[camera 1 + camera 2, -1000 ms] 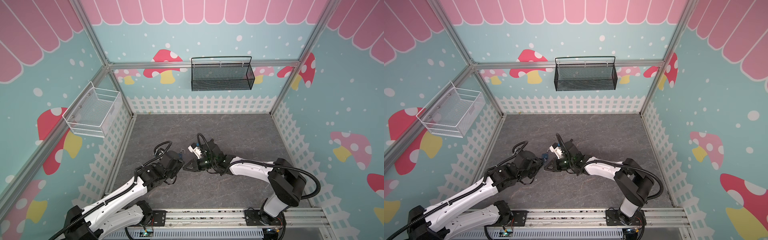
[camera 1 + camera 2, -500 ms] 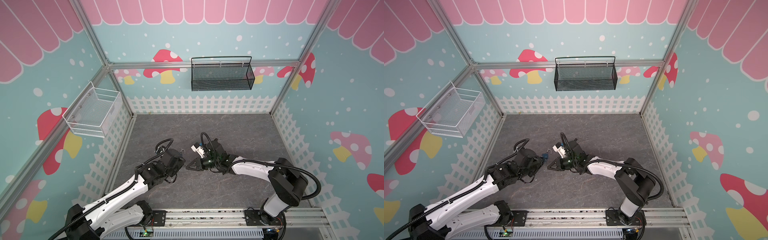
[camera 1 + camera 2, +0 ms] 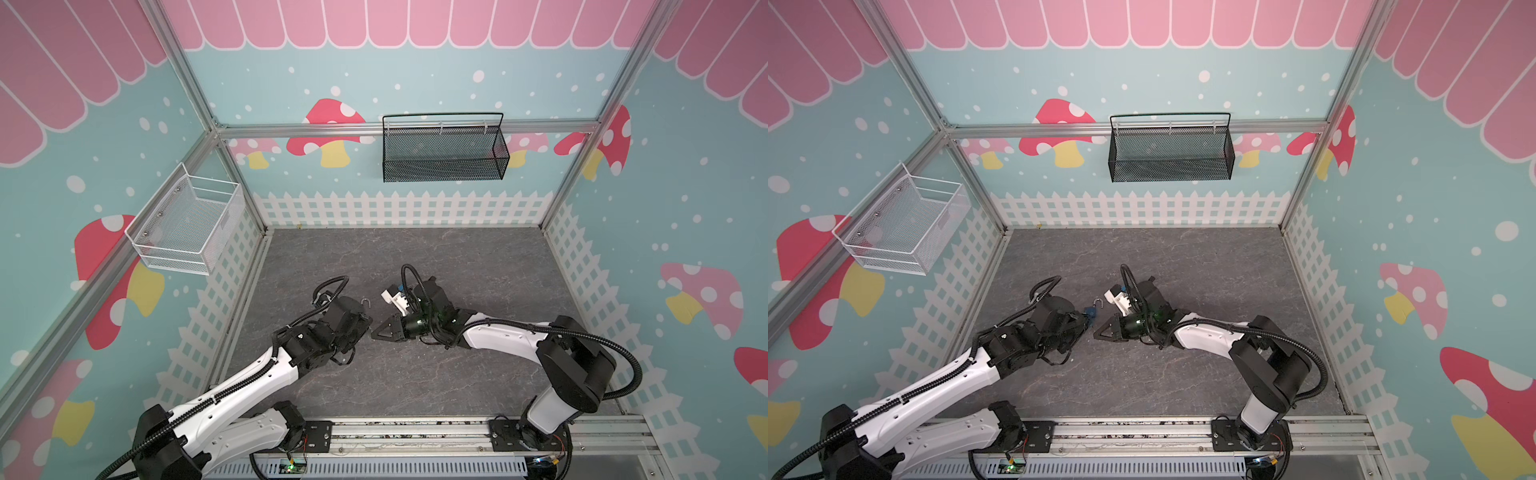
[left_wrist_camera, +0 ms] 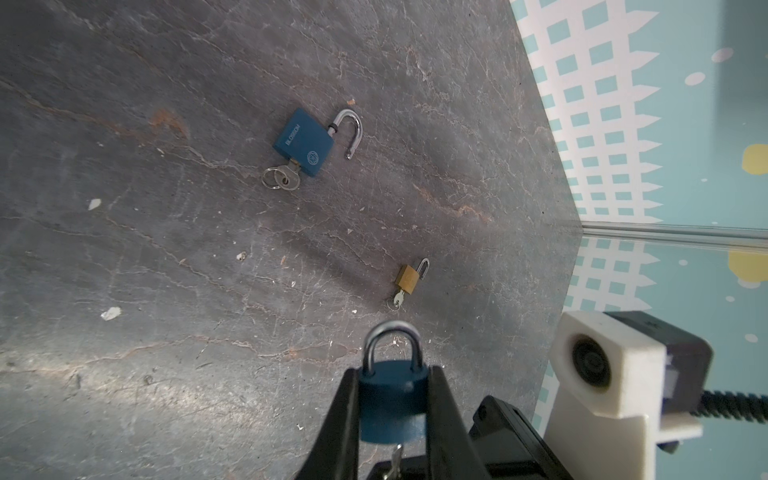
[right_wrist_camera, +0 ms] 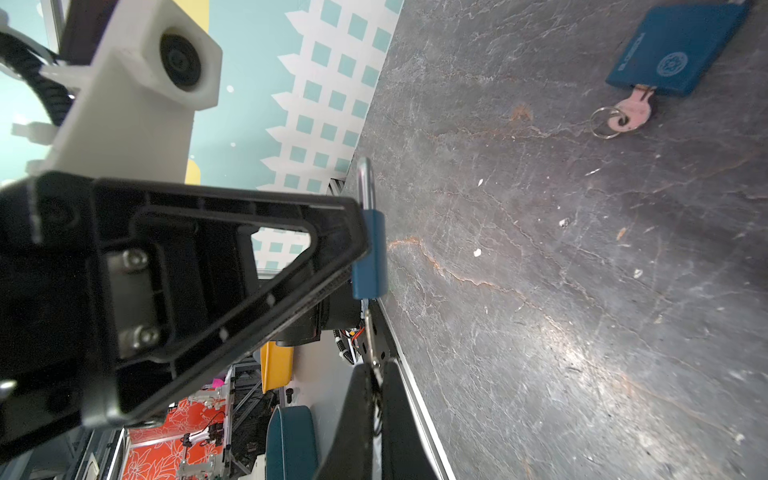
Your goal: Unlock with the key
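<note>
Your two grippers meet tip to tip over the grey floor (image 3: 415, 257).
Your left gripper (image 3: 367, 322) sits at 9 o'clock of the right gripper (image 3: 376, 333), nearly touching it. The padlock (image 3: 365, 302) shows its shackle at 12 o'clock of the left one; its body is hidden. White wire basket (image 3: 183, 232) on the 9 o'clock wall, black mesh basket (image 3: 444, 149) at 12.

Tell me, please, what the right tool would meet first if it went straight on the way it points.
Probably the small blue padlock held by the left tool, just beyond the key that the right tool grips.
</note>
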Motion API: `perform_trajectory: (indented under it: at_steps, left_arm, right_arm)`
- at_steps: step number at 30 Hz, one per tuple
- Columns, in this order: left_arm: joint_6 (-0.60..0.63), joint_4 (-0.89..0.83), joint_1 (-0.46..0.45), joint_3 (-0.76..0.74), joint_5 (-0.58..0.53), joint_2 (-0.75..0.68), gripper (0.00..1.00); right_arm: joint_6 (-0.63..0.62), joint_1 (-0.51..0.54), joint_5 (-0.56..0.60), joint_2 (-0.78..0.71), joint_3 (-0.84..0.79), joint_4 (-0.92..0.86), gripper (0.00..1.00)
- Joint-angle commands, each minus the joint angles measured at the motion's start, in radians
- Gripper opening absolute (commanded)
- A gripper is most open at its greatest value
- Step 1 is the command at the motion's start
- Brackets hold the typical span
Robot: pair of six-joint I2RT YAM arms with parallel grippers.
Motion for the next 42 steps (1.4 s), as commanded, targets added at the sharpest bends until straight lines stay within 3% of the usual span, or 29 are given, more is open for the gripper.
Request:
perform_trajectory:
  at_steps: [1, 26, 42]
  left_arm:
    - [0.018, -0.009, 0.005, 0.037, -0.003, 0.009, 0.00]
    - [0.027, -0.015, 0.005, 0.046, -0.005, 0.004, 0.00]
    - [0.025, -0.015, 0.005, 0.040, 0.005, 0.003, 0.00]
  right_arm:
    - [0.002, 0.001, -0.008, -0.018, 0.025, 0.018, 0.00]
    - [-0.037, -0.010, -0.002, -0.027, -0.015, -0.038, 0.00]
    - [-0.040, -0.011, -0.002, -0.005, 0.054, -0.043, 0.00]
